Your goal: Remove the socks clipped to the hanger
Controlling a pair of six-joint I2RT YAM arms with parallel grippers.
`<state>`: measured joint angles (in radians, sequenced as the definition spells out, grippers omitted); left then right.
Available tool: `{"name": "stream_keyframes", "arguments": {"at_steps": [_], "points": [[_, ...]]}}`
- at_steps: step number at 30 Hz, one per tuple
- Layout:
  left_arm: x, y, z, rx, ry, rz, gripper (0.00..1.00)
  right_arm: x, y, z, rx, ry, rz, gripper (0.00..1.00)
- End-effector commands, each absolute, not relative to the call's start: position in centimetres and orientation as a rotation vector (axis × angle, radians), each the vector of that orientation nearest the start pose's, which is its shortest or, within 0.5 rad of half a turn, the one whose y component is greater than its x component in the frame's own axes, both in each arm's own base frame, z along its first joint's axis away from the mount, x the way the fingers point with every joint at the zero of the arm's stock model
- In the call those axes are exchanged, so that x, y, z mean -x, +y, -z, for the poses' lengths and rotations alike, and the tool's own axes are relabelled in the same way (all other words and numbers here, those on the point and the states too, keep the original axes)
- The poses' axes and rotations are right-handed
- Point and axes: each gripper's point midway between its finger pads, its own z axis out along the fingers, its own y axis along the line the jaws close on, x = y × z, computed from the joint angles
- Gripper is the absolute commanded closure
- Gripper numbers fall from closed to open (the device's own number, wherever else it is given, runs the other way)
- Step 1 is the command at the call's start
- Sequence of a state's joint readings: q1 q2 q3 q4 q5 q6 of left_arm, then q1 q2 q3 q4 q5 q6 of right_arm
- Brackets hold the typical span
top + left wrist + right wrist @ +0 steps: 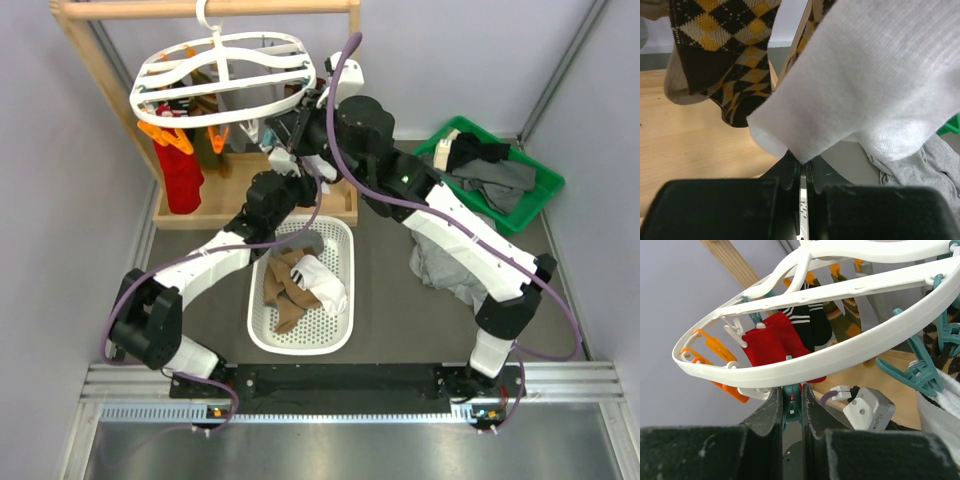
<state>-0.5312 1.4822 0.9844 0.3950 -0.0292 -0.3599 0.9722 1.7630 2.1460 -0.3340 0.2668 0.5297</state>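
The white oval hanger point(225, 75) hangs from the wooden rail; its rim crosses the right wrist view point(840, 355). A red sock point(772, 342), a black sock with white stripes point(807, 320) and an olive-patterned sock point(845, 320) hang from its clips. My right gripper point(792, 402) is under the rim, shut on a teal clip point(794, 405). My left gripper point(803, 161) is shut on the bottom corner of a pale grey-white sock point(865, 75), which hangs beside a dark brown, mustard-yellow and cream argyle sock point(730, 50). Both grippers are below the hanger's right end point(290, 140).
A white basket point(342, 240) holding loose socks lies between the arms. A green bin point(540, 185) with dark garments stands at the right, a grey garment point(445, 265) near it. The wooden stand's base point(215, 205) lies behind the basket. Orange clips point(715, 347) hang free.
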Motion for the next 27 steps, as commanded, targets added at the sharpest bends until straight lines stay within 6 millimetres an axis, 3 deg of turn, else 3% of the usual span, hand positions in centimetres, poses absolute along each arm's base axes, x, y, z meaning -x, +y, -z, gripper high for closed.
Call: {"name": "stream_keyframes", "arguments": {"at_steps": [1, 3, 5, 8, 9, 12, 15, 23, 27], "points": [[-39.7, -24.9, -29.6, -0.136, 1.605, 0.681, 1.0, -29.9, 40.6, -53.6, 0.111, 1.507, -1.063, 1.0], [-38.4, -24.3, -30.7, -0.138, 1.58, 0.697, 1.0, -29.9, 40.5, -53.6, 0.109, 1.507, -1.06, 1.0], [-37.0, -24.4, -30.2, -0.168, 1.589, 0.743, 1.0, -29.7, 40.6, -53.6, 0.122, 1.502, -1.069, 1.0], [-34.3, -24.5, -30.7, -0.211, 1.592, 0.82, 1.0, -29.3, 40.5, -53.7, 0.147, 1.496, -1.07, 0.91], [-33.1, -24.5, -31.7, -0.231, 1.567, 0.855, 1.0, -29.3, 40.4, -53.6, 0.169, 1.5, -1.051, 0.81], [-31.0, -23.9, -30.9, -0.225, 1.595, 0.899, 1.0, -28.6, 39.7, -53.6, 0.238, 1.493, -1.012, 0.6], [-29.1, -23.7, -30.3, -0.247, 1.617, 0.947, 1.0, -28.0, 38.4, -53.1, 0.287, 1.509, -0.958, 0.47], [-26.3, -22.7, -29.2, -0.23, 1.68, 0.984, 1.0, -27.2, 35.3, -51.2, 0.385, 1.603, -0.784, 0.26], [-25.1, -22.4, -29.1, -0.235, 1.699, 1.005, 1.0, -27.9, 33.9, -50.7, 0.37, 1.613, -0.689, 0.23]]}}
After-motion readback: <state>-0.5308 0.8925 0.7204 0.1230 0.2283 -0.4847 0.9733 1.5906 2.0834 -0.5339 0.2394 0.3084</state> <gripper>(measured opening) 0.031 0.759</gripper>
